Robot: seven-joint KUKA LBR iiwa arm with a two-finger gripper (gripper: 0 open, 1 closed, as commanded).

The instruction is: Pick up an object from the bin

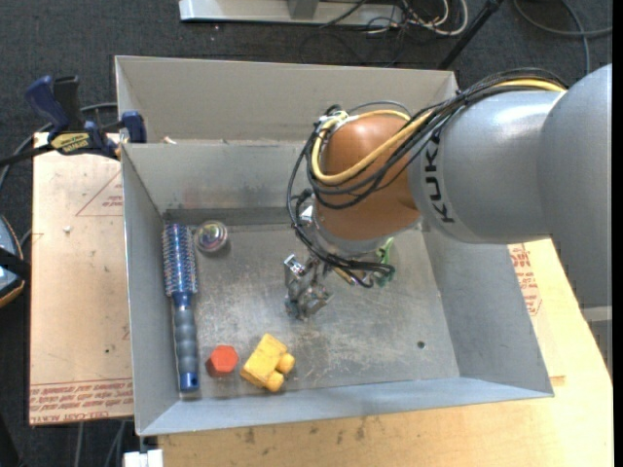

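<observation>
Yellow block (267,362): the loose thing nearest the claw, so my likeliest pick. It lies by the front wall of the bin (243,178), left of the middle, just beside an orange cap (224,360).
Block, handling: I judge it light and stiff, probably plastic, with knobs on one side. I would take it across its flat sides, since the knobbed faces could twist out.
Orange cap, handling: small, round and low, so I expect an awkward pinch.
Blue brush (180,285): it lies along the left wall, bristled head toward the back. It is probably light, but long enough to tip if taken at one end.
Silver round thing (211,237): it sits just beside the brush head. It looks smooth and may slip.
Green thing (386,252): it is half hidden under the wrist, and I cannot tell what it is.
Claw (307,298): it is low over bare floor near the bin's middle, apart from every loose thing. I cannot tell whether it is spread or pressed together, and I see nothing pinched in it.
</observation>
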